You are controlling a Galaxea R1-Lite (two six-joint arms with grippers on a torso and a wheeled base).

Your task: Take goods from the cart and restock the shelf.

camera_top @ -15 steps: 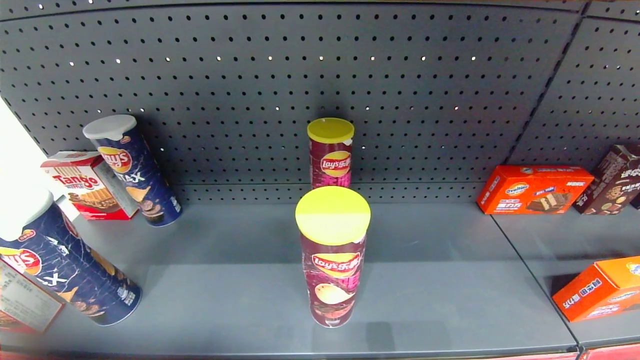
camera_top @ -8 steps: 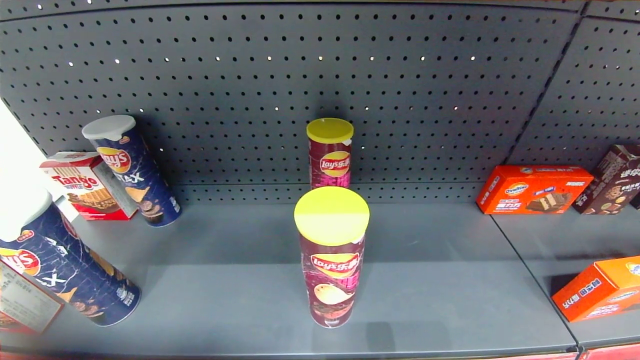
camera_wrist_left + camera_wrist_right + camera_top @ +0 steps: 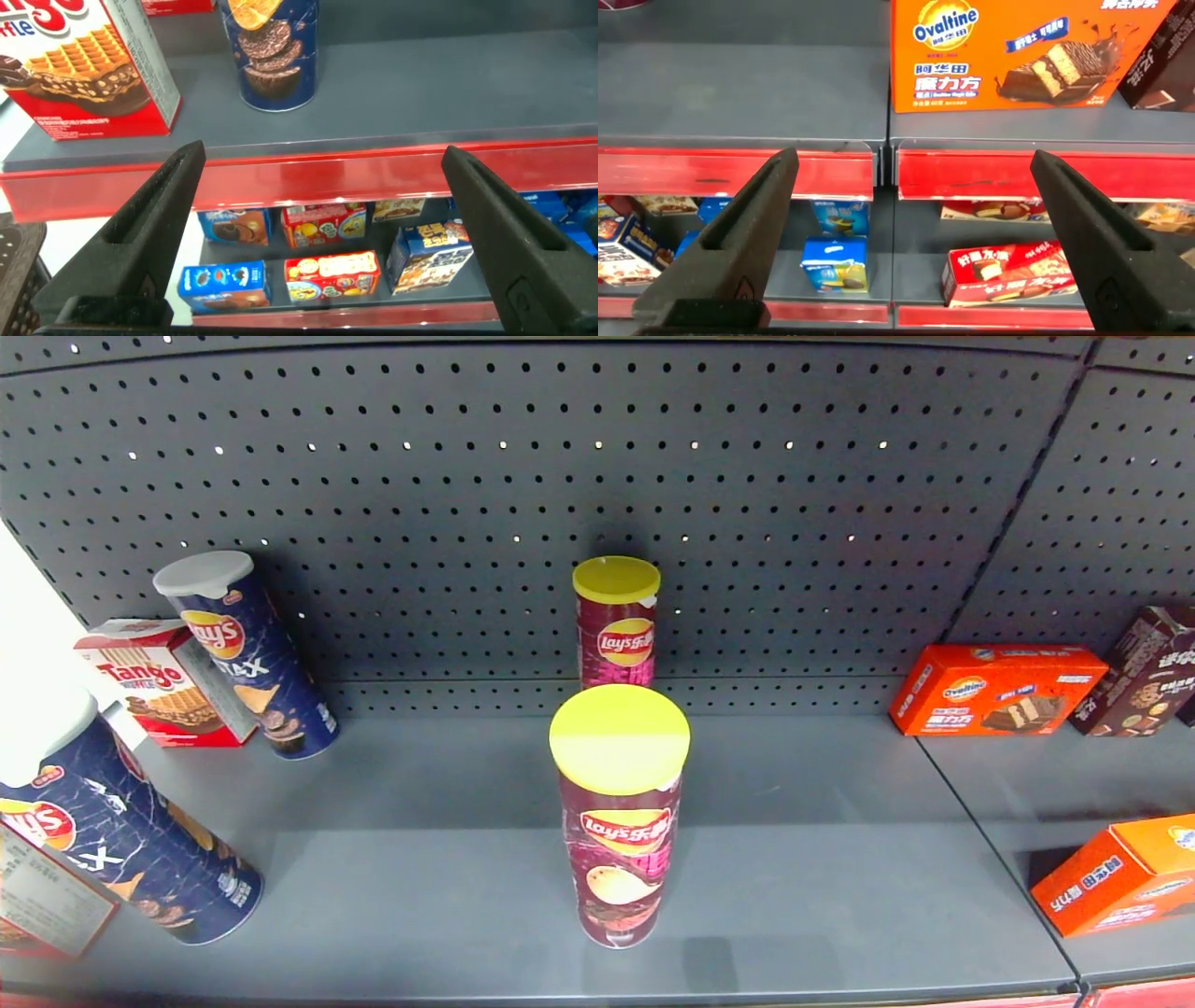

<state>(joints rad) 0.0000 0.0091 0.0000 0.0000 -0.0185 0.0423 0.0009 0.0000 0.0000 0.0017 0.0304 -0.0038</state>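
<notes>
Maroon yellow-lidded cardboard chip tube: upright near-centre, label outward for shoppers | left gripper, right gripper: spread wide, empty, likely freed for next cart pick.

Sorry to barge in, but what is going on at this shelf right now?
The robot faces the shelf it is restocking. Its left gripper and right gripper are both open and empty, held in front of the shelf's red edge. Two yellow-lidded maroon chip cans stand upright mid-shelf, the front can directly before the rear can.

Matt metal shelf; glossy canister, plastic lid.
</notes>
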